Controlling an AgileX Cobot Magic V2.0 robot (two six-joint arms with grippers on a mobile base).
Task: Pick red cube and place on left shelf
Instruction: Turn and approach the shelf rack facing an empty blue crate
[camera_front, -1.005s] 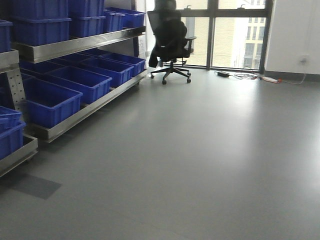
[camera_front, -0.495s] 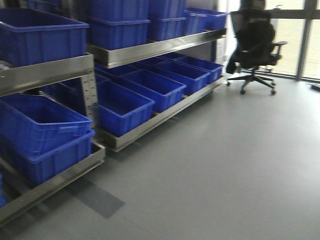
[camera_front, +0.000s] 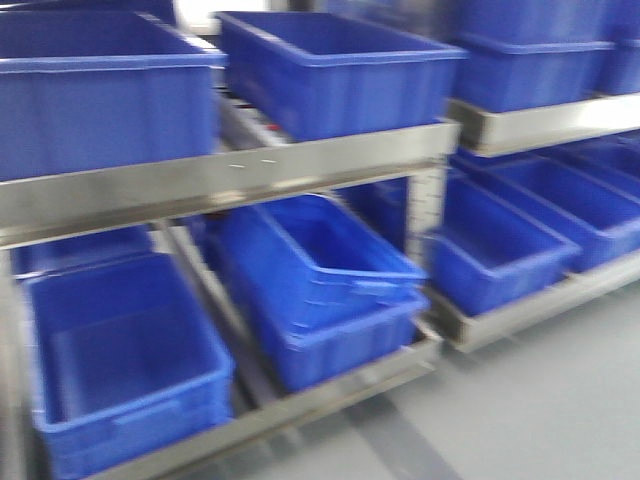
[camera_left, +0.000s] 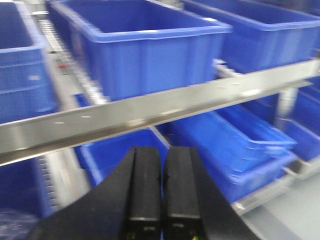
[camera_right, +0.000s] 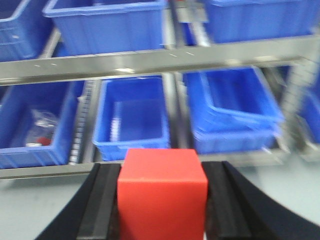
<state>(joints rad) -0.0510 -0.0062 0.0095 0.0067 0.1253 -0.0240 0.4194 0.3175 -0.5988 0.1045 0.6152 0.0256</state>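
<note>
The red cube (camera_right: 162, 192) sits between the black fingers of my right gripper (camera_right: 162, 200), which is shut on it and held above the grey floor, facing the shelf. The left shelf (camera_front: 230, 180) is a brushed steel rack with a flat front rail; it fills the front view and also shows in the left wrist view (camera_left: 150, 107) and the right wrist view (camera_right: 150, 62). It carries large blue crates (camera_front: 330, 65) on both tiers. My left gripper (camera_left: 162, 155) is shut and empty, close in front of the shelf's rail.
A lower-tier crate (camera_right: 131, 117) stands straight ahead of the cube. Stacked tilted crates (camera_front: 330, 290) stand to its right. A crate at the left (camera_right: 37, 125) holds a clear bag. A second rack (camera_front: 540, 120) continues to the right. Grey floor (camera_front: 540, 400) lies in front.
The front view has swung left and closer: the office chair and window are gone, and the shelf with blue crates now fills the frame, blurred by motion.
</note>
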